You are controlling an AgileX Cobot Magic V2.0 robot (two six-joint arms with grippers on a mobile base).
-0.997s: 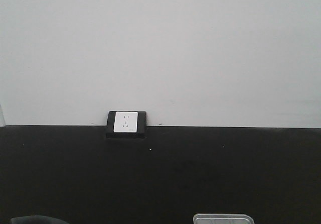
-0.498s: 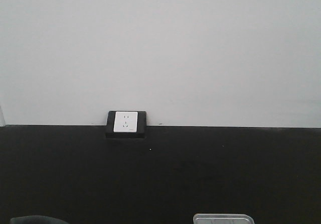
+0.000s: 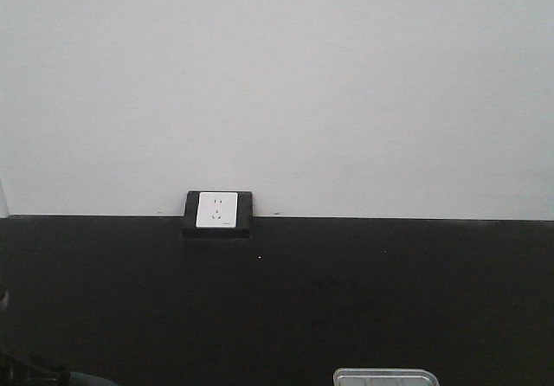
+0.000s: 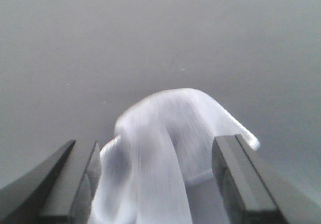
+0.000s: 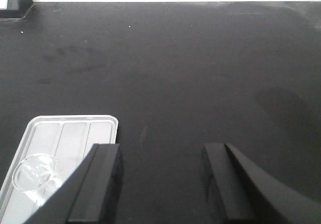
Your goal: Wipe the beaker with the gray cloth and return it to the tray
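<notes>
A pale gray cloth (image 4: 165,133) stands bunched and blurred between the fingers of my left gripper (image 4: 154,146). The jaws are wide apart and open; the cloth lies close to both fingers. A clear glass beaker (image 5: 31,176) lies in the silver tray (image 5: 70,117) at the lower left of the right wrist view. My right gripper (image 5: 161,147) hangs open over the bare dark tabletop just right of the tray, with nothing between its fingers. The tray's far rim (image 3: 386,374) shows at the bottom of the front view.
A white wall socket in a black frame (image 3: 217,210) sits where the dark tabletop meets the pale wall. A dark part of the left arm (image 3: 35,375) shows in the bottom left corner. Faint smudges (image 5: 75,58) mark the tabletop beyond the tray.
The dark arm shape in the bottom left corner of the front view has come into sight. The tray and socket have not moved.
</notes>
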